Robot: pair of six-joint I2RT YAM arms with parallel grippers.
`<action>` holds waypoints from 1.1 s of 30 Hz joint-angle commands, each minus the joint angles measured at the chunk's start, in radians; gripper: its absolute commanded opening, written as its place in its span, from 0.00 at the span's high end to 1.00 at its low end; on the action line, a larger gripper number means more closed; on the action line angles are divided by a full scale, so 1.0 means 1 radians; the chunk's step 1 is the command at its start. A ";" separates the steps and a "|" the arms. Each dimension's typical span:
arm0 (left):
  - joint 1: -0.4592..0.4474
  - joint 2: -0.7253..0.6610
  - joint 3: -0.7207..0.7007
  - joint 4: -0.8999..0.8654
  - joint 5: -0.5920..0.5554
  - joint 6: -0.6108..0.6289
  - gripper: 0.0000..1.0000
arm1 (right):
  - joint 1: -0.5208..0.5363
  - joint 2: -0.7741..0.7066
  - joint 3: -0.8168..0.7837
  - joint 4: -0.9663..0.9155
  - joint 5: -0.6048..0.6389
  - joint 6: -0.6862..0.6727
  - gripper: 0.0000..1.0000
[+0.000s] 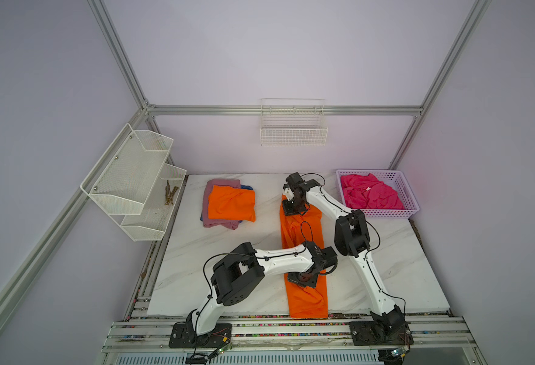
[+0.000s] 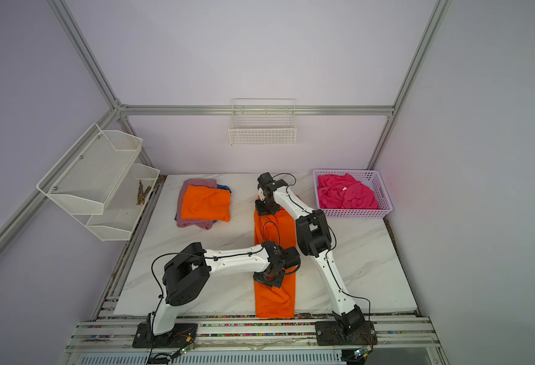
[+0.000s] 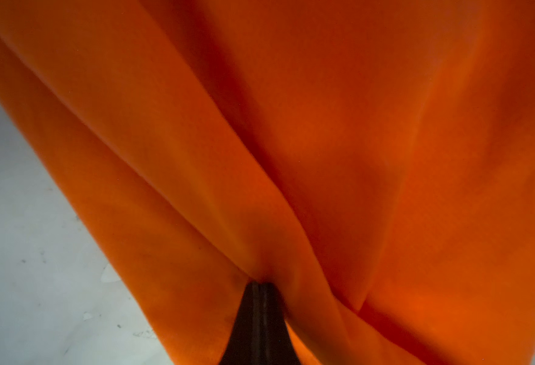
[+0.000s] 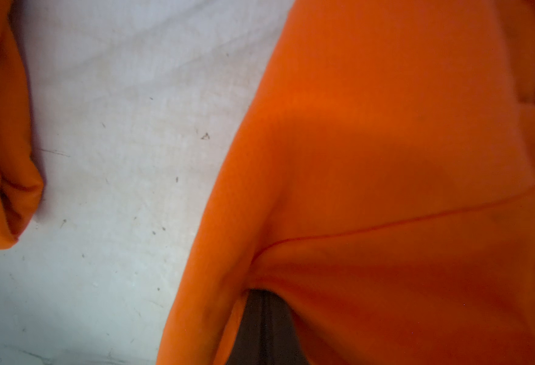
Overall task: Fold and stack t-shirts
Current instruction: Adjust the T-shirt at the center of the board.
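Orange t-shirt (image 1: pixel 291 237) pinched by fully closed left hand (image 3: pixel 260 287) and closed right hand (image 4: pixel 263 295).

You get only slivers of the blue shirt (image 1: pixel 246 187) at 10 o'clock on the table (image 1: pixel 196 259); the mauve shirt (image 1: pixel 220 184) and folded orange shirt (image 1: pixel 231 203) cover the rest. The brown bits (image 1: pixel 170 193) in the shelf (image 1: pixel 127 177) at 9 o'clock are too small to name. In both wrist views the long orange shirt (image 3: pixel 323 142) is blurred, runs off the edges, and drapes over the tips of each gripper (image 4: pixel 263 294).
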 commanded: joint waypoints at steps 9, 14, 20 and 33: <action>-0.008 -0.110 0.067 -0.050 -0.104 0.034 0.87 | 0.002 -0.120 -0.042 -0.042 0.015 -0.015 0.86; -0.009 -0.163 0.050 -0.049 -0.118 0.056 0.87 | 0.001 -0.210 -0.091 -0.070 0.009 -0.007 0.86; -0.021 -0.261 -0.124 0.017 -0.111 0.085 0.89 | 0.014 -0.456 -0.442 -0.022 0.044 -0.025 0.86; -0.050 -0.466 -0.374 0.226 -0.269 0.148 0.85 | 0.037 -1.092 -1.153 0.263 -0.024 0.269 0.75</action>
